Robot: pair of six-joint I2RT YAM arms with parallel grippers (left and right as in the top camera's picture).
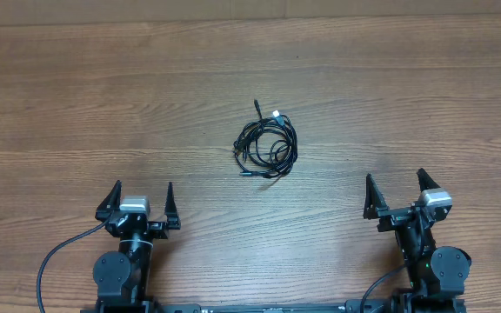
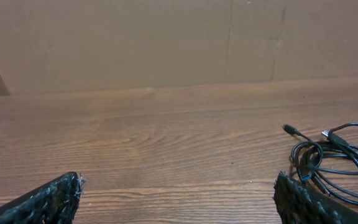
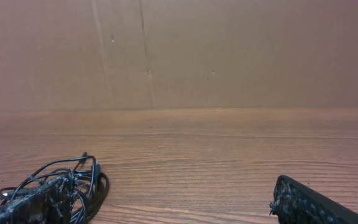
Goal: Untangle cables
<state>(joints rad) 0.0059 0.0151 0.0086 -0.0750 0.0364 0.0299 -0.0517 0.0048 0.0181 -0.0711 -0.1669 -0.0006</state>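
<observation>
The cables (image 1: 265, 143) lie in one tangled black coil near the middle of the wooden table, with a silver-tipped plug end at the top. The coil shows at the right edge of the left wrist view (image 2: 334, 163) and at the lower left of the right wrist view (image 3: 61, 182). My left gripper (image 1: 138, 202) is open and empty at the near left, well short of the coil. My right gripper (image 1: 396, 193) is open and empty at the near right, also apart from it. Both sets of fingertips frame bare wood in the wrist views (image 2: 176, 196) (image 3: 166, 202).
A brown cardboard wall (image 2: 166, 43) stands along the far edge of the table (image 1: 103, 104). Thick black wires (image 1: 55, 261) run from the arm bases at the near edge.
</observation>
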